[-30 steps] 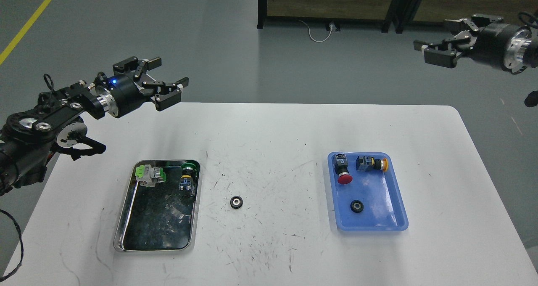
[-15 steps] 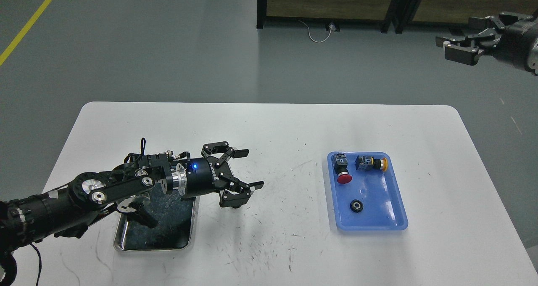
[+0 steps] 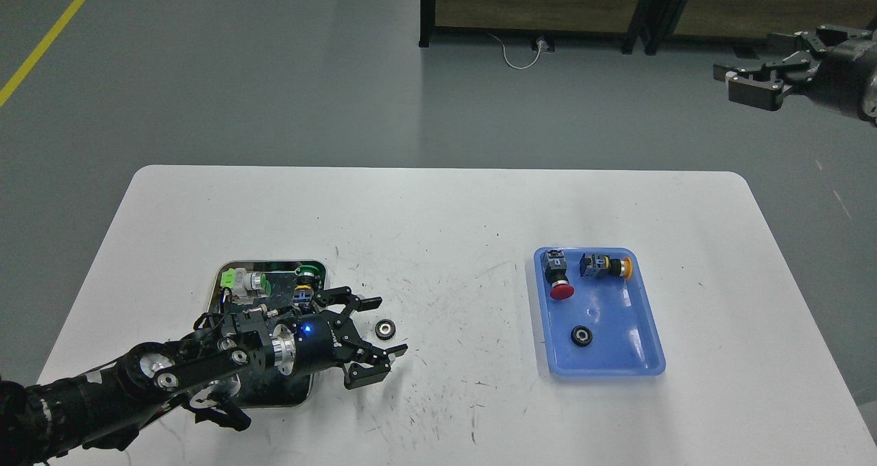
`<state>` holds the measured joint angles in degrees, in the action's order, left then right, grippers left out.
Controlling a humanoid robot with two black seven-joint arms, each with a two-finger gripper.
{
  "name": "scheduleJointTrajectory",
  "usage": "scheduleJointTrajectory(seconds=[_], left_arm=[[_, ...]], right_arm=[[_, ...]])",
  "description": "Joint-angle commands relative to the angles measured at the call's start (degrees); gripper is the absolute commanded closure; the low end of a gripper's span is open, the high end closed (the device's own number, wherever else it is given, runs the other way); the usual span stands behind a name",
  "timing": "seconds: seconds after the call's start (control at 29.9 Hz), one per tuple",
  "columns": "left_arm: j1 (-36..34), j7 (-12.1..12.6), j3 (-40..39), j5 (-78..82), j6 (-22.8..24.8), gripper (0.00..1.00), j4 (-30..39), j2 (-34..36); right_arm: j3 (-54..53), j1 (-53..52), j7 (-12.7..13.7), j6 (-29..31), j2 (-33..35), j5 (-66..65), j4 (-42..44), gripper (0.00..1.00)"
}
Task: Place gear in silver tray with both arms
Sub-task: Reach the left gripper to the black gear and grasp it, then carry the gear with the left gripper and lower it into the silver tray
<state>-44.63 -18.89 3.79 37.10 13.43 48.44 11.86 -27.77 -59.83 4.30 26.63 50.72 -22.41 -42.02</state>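
A small black gear (image 3: pixel 385 329) with a silver hub lies on the white table (image 3: pixel 438 212) just right of the silver tray (image 3: pixel 220 274). My left gripper (image 3: pixel 385 326) is open and low over the table, one finger on each side of the gear. My left arm covers much of the tray. A second black gear (image 3: pixel 582 336) lies in the blue plastic tray (image 3: pixel 644 342). My right gripper (image 3: pixel 732 79) is open and empty, raised high at the far right, off the table.
The silver tray holds a green-and-silver switch (image 3: pixel 245 282) and a green-capped button (image 3: pixel 306 281) at its far end. The blue tray holds a red-capped button (image 3: pixel 559 277) and a yellow-capped button (image 3: pixel 604 266).
My left gripper has come down from high at the back left to table level, its open fingers now around the gear. My right gripper has pulled back to the right.
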Motion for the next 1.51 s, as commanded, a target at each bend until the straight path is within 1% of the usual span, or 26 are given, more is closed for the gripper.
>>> scheduleJointTrajectory(seconds=[0.0, 0.1, 0.23, 0.33, 0.47, 0.64, 1.1, 1.2, 1.34, 1.47], left_arm=[[0.69, 0.16, -0.01, -0.09, -1.47, 0.12, -0.8, 0.0], [0.78, 0.69, -0.01, -0.62, -2.53, 0.14, -1.42, -0.26], [0.95, 1.22, -0.1, -0.71, -3.67, 0.2, -1.51, -0.79], [0.86, 2.18, -0.1, -0.71, -3.67, 0.23, -1.59, -0.96], [0.86, 2.71, -0.1, -0.71, -3.67, 0.27, -1.51, -1.49], [0.78, 3.07, -0.1, -0.62, -3.67, 0.33, -2.21, -2.37], [0.86, 3.68, -0.1, -0.71, -3.32, 0.42, -2.82, -2.37], [0.6, 3.77, -0.1, -0.8, -2.97, 0.46, -2.74, -2.37], [-0.01, 4.12, -0.1, -0.8, -2.71, 0.55, -2.74, -2.37], [-0.19, 4.21, -0.27, -0.88, -2.09, 0.61, -2.65, -2.46]], right_arm=[[0.0, 0.15, -0.09, 0.0, -0.01, 0.0, -0.08, 0.07], [0.0, 0.5, -0.09, 0.09, -0.1, 0.0, -0.17, 0.07], [0.0, 0.59, -0.17, 0.09, -0.1, 0.0, -0.17, 0.07], [0.0, 0.76, -0.17, 0.09, -0.19, 0.0, -0.17, 0.07], [0.0, 0.85, -0.17, 0.09, -0.27, 0.0, -0.17, 0.07], [0.0, 1.03, -0.17, 0.09, -0.36, -0.09, -0.17, 0.07], [-0.18, 1.11, -0.17, 0.09, -0.01, -0.09, -0.26, 0.07], [-0.18, 1.11, -0.17, 0.09, -0.01, -0.09, -0.26, 0.07], [-0.18, 1.2, -0.17, 0.09, -0.01, -0.18, -0.17, 0.07], [-0.18, 1.2, -0.17, 0.09, -0.01, -0.35, -0.26, 0.07]])
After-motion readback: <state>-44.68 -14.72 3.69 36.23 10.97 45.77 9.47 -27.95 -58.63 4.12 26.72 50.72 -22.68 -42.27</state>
